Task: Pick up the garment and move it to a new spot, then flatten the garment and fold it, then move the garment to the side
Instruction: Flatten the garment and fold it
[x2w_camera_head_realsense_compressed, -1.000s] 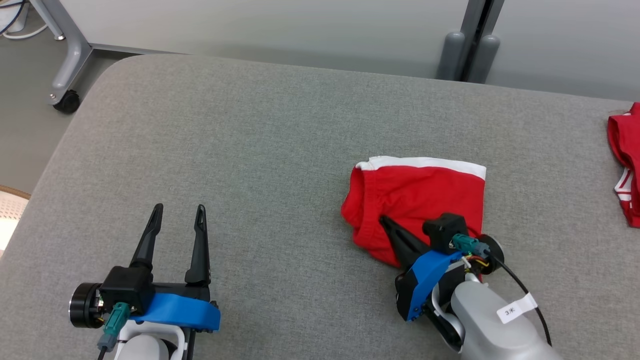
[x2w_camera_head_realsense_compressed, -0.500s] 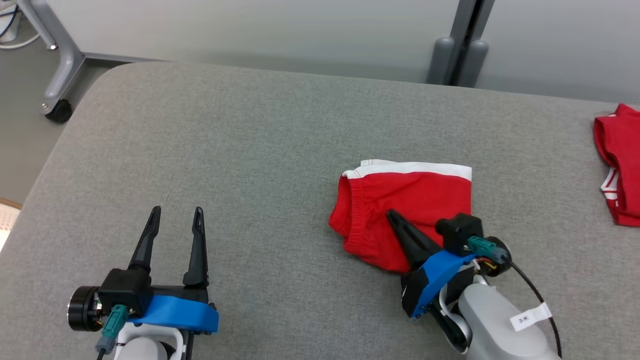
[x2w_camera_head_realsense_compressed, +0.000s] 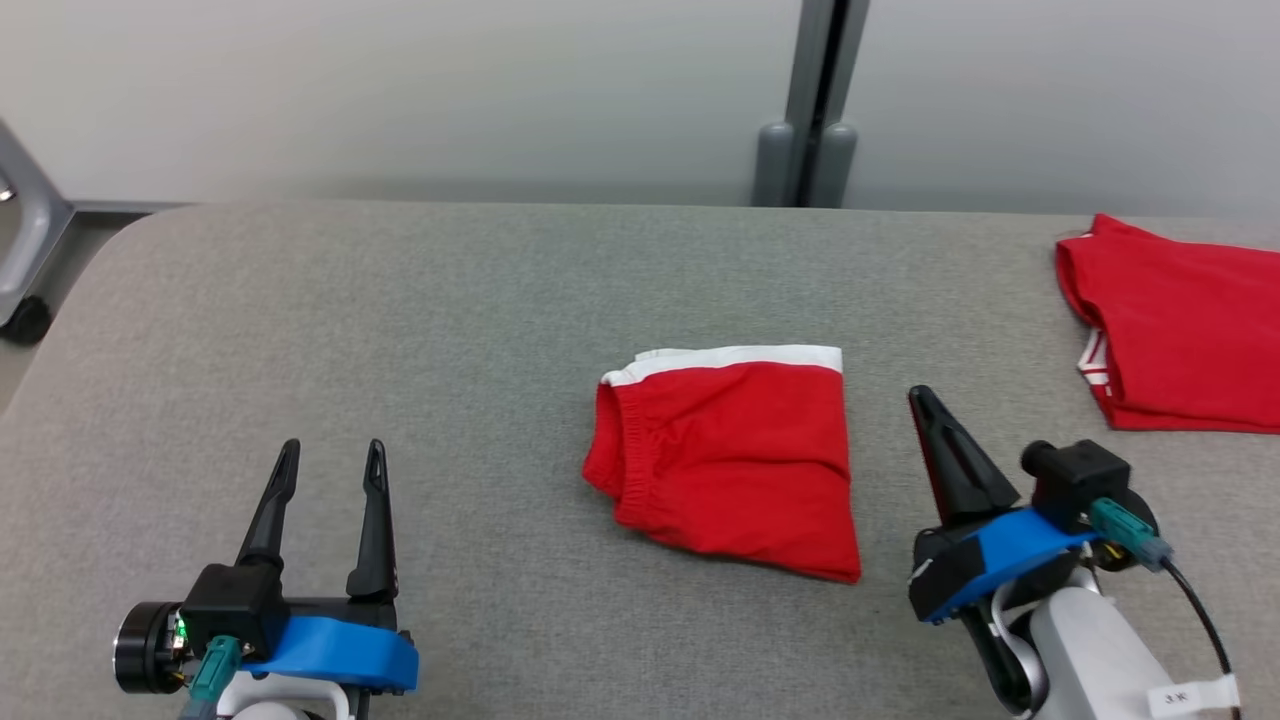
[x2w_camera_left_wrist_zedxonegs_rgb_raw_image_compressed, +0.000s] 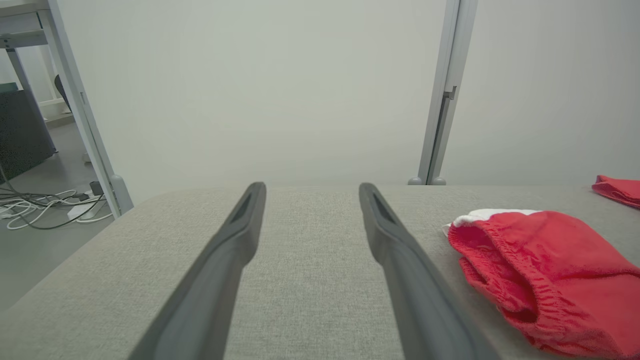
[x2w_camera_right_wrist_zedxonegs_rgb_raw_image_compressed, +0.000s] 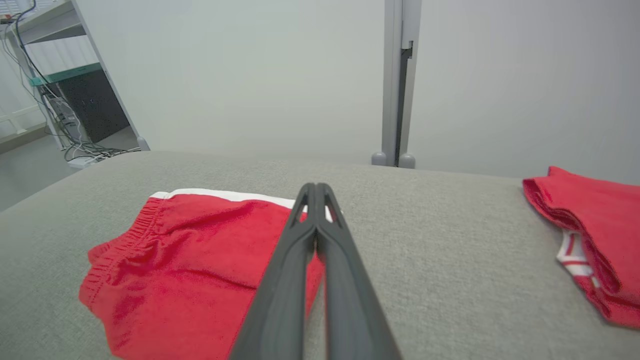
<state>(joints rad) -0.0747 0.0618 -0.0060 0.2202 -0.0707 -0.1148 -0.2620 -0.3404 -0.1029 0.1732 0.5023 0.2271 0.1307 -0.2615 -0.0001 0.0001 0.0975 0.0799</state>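
Observation:
The garment (x2w_camera_head_realsense_compressed: 735, 455), red shorts with a white band along the far edge, lies folded in the middle of the grey padded table (x2w_camera_head_realsense_compressed: 450, 300). In the left wrist view the garment (x2w_camera_left_wrist_zedxonegs_rgb_raw_image_compressed: 545, 275) shows at the right, in the right wrist view the garment (x2w_camera_right_wrist_zedxonegs_rgb_raw_image_compressed: 200, 260) at the lower left. My right gripper (x2w_camera_head_realsense_compressed: 920, 398) hovers just right of it, shut and empty, its tips (x2w_camera_right_wrist_zedxonegs_rgb_raw_image_compressed: 316, 187) pressed together. My left gripper (x2w_camera_head_realsense_compressed: 332, 458) stands open and empty near the front left, well away from the garment; nothing lies between its fingers (x2w_camera_left_wrist_zedxonegs_rgb_raw_image_compressed: 240, 230).
A second red folded piece (x2w_camera_head_realsense_compressed: 1170, 345) with white stripes lies at the table's far right. A grey wall and a vertical post (x2w_camera_head_realsense_compressed: 815, 100) stand behind the table. A metal table leg (x2w_camera_left_wrist_zedxonegs_rgb_raw_image_compressed: 85, 125) and floor cables (x2w_camera_left_wrist_zedxonegs_rgb_raw_image_compressed: 40, 205) lie off the left edge.
My right gripper has come off the garment and now sits to its right, still shut. The head camera has turned right, shifting the whole picture. The left gripper stays put.

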